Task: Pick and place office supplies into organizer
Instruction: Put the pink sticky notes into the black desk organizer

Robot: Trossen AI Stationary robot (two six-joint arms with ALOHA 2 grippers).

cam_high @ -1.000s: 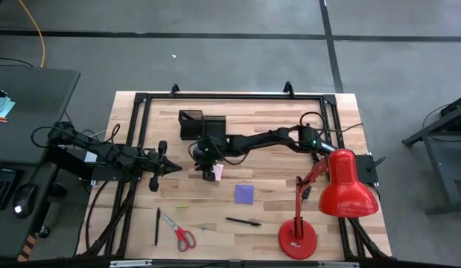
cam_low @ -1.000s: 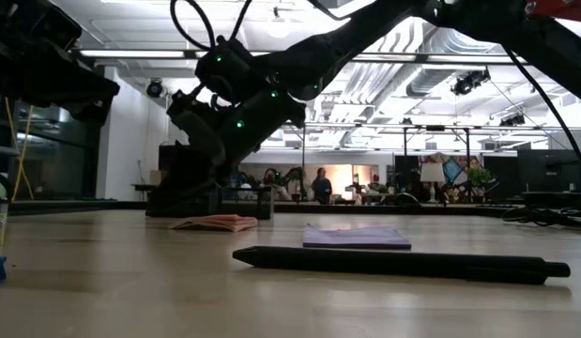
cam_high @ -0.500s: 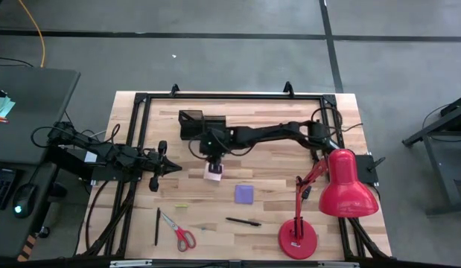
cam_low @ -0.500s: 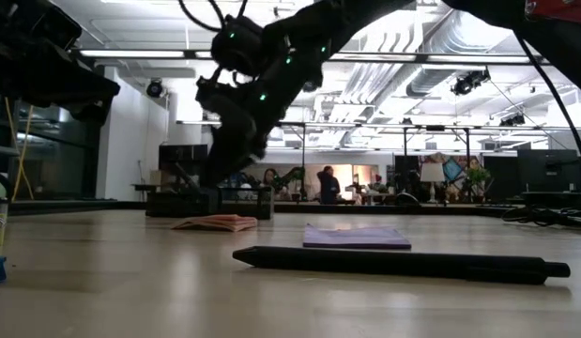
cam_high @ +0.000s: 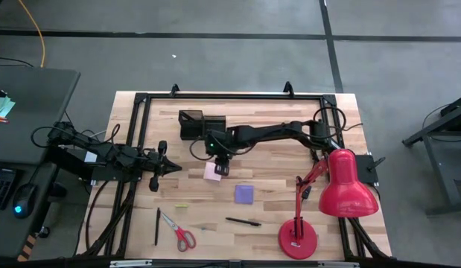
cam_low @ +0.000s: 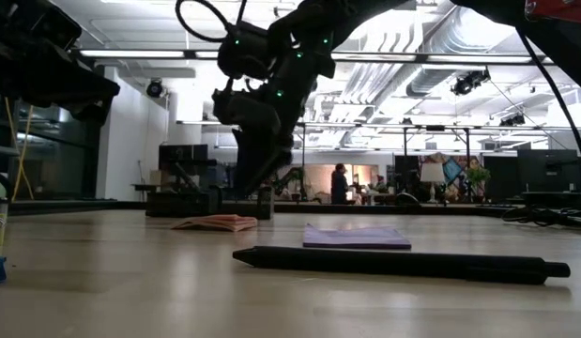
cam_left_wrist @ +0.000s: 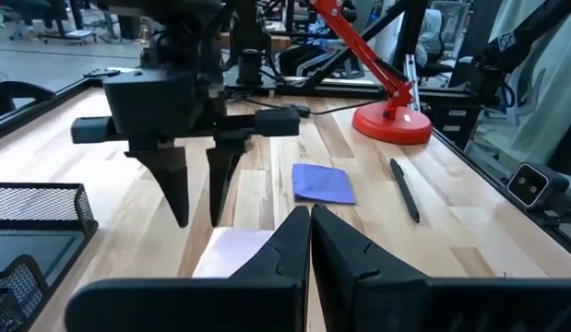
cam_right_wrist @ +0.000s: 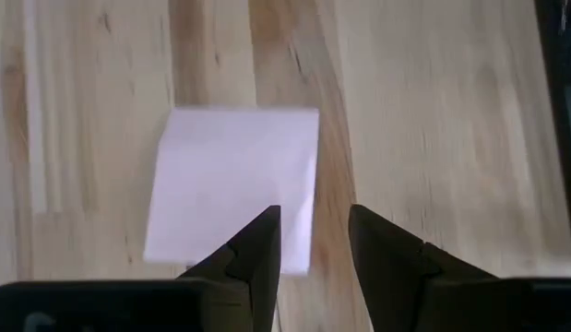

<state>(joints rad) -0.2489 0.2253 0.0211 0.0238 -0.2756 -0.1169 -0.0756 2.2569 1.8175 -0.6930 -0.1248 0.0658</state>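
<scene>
The pink sticky-note pad [cam_high: 212,173] lies flat on the table, near its middle. My right gripper [cam_right_wrist: 313,242] hangs just above it, open and pointing steeply down, with nothing between its fingers; the left wrist view shows its tips [cam_left_wrist: 198,207] clear of the pad [cam_left_wrist: 231,254]. The black organizer [cam_high: 200,123] stands beyond the pad, toward the far edge. My left gripper [cam_left_wrist: 310,221] waits shut at the table's left, level, touching nothing. A purple pad [cam_high: 244,193], two pens [cam_high: 243,221] [cam_high: 156,225], red-handled scissors [cam_high: 179,233] and a small yellowish piece [cam_high: 182,205] lie nearer the front.
A large red desk lamp [cam_high: 334,186] stands at the front right, its base [cam_high: 297,240] near the front edge. A black metal frame [cam_high: 230,97] runs around the table. Bare wood shows between the pink pad and the organizer.
My right gripper has risen from the pink pad and tipped to point more steeply down, shifting a little toward the table's right. The pad has stayed flat on the table where it was.
</scene>
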